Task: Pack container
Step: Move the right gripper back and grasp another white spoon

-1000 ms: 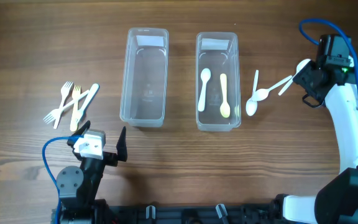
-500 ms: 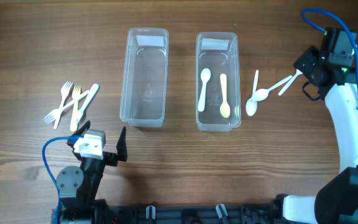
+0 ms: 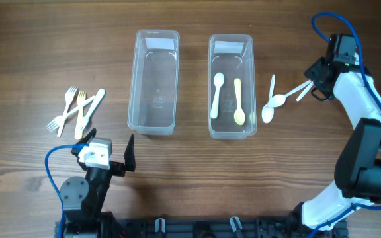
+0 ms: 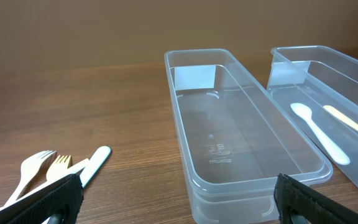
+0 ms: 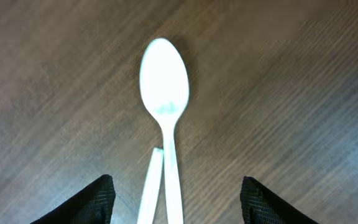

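Your right arm (image 3: 352, 92) is swinging in; spread jaws are framing the spoon (image 5: 165, 87), handle pointing back between them.

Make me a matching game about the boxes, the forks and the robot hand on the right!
Things:
1. left box
2. right box
3. forks
4. right gripper

States:
a. lying on the table, far left
b. has a white spoon and a yellow spoon inside
c. no cutlery inside
d. open, with a loose spoon in front of it

Pairs: 1-c, 2-b, 3-a, 4-d
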Action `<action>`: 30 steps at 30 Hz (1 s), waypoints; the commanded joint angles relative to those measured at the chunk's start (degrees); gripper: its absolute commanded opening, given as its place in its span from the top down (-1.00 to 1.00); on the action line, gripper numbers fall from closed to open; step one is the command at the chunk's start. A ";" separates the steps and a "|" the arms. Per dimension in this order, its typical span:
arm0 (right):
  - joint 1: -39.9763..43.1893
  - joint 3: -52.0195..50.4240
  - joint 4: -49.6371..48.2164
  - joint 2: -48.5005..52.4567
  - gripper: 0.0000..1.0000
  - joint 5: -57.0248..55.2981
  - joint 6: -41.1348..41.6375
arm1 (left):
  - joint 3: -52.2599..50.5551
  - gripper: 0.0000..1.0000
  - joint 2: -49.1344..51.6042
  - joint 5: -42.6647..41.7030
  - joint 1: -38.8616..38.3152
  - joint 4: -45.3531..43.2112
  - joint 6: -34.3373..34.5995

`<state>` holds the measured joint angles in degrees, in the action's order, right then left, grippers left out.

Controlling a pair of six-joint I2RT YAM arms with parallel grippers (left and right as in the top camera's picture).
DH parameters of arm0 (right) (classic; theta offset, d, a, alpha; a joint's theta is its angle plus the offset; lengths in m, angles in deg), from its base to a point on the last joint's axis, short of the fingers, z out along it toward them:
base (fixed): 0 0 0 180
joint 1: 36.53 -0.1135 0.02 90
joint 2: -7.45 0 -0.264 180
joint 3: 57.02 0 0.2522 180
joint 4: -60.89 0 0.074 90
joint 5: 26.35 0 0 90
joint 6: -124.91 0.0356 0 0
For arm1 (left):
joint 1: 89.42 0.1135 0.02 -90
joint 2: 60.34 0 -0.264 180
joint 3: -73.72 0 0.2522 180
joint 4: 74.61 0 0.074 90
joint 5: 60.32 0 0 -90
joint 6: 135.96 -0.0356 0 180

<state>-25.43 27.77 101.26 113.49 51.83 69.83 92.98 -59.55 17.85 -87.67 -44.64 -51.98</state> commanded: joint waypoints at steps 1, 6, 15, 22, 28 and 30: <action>0.37 0.87 -1.27 2.80 -0.29 -0.92 1.40 | -0.46 -1.00 -0.42 -0.31 -0.37 -0.35 -1.09; 1.99 0.87 -2.58 7.39 -0.29 -0.17 1.09 | -0.46 -0.99 -0.42 -0.31 -0.37 -0.35 -1.09; 2.27 0.87 -4.66 10.67 -0.26 1.97 -2.60 | -0.46 -0.99 -0.42 -0.31 -0.37 -0.35 -1.09; 2.27 0.87 -4.04 10.67 0.71 2.89 -3.67 | -0.46 -1.00 -0.42 -0.31 -0.37 -0.35 -1.09; 2.27 0.90 -2.60 10.38 0.91 2.67 -6.21 | -0.46 -0.99 -0.42 -0.31 -0.37 -0.35 -1.09; 2.27 1.25 -1.20 8.57 0.91 0.87 -6.67 | -0.46 -1.00 -0.42 -0.31 -0.37 -0.35 -1.09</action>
<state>-23.14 28.01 98.23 122.73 53.78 64.91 92.98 -59.55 17.85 -87.67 -44.64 -51.98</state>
